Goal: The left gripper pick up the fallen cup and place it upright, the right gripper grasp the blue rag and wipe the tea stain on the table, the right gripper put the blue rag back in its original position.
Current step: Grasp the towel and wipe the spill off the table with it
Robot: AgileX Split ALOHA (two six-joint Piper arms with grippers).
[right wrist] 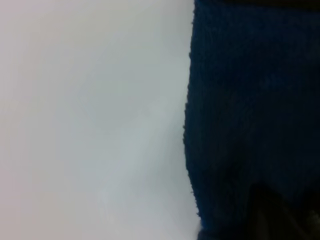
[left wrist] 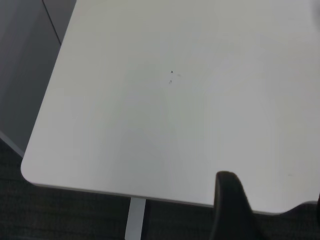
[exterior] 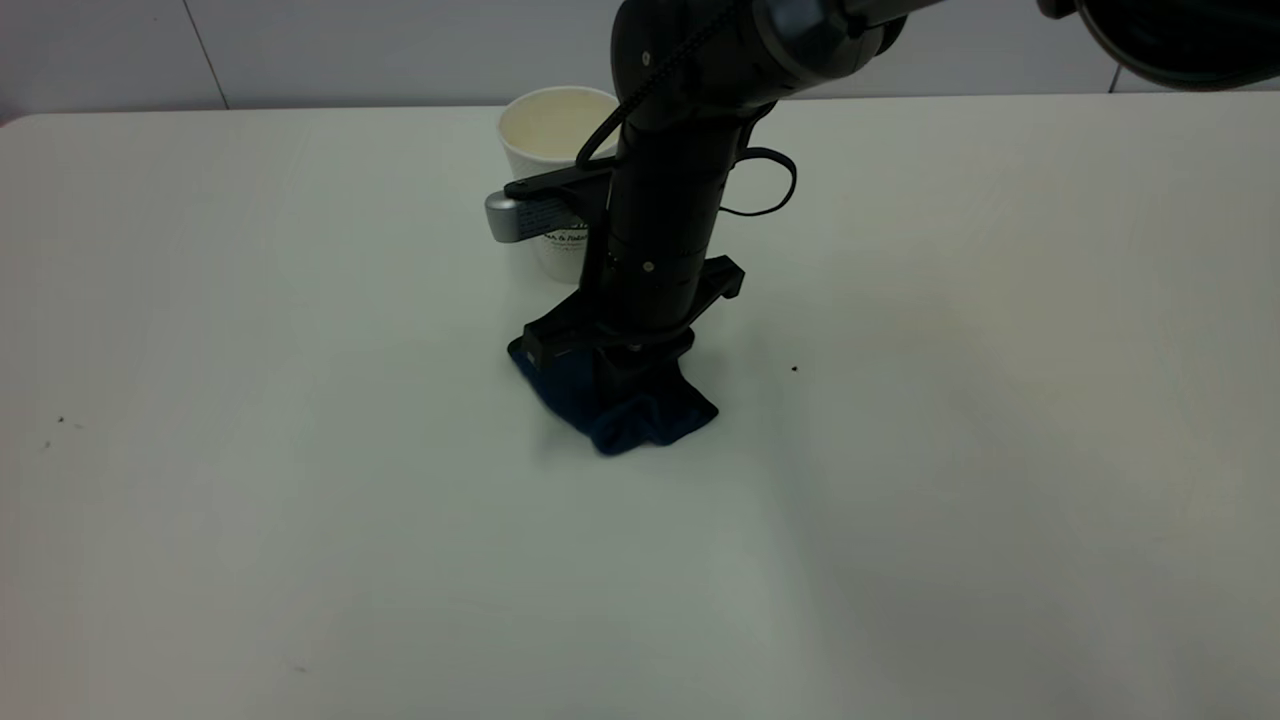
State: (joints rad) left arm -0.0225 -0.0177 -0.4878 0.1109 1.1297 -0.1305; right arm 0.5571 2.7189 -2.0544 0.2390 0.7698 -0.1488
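Observation:
The white cup (exterior: 545,130) stands upright at the back of the table (exterior: 250,400), its cream inside showing. Just in front of it my right gripper (exterior: 625,385) points straight down, shut on the blue rag (exterior: 650,415) and pressing it onto the tabletop. In the right wrist view the blue rag (right wrist: 250,100) fills one side against the white surface. The tea stain is hidden. My left gripper (left wrist: 273,189) is off to the side over the table's rounded corner (left wrist: 30,170), open and empty; it does not show in the exterior view.
A tiny black speck (exterior: 794,368) lies right of the rag, and a few faint specks (exterior: 60,420) lie at the far left. A dark rounded object (exterior: 1180,40) hangs at the top right. Beyond the corner are a table leg (left wrist: 135,220) and dark floor.

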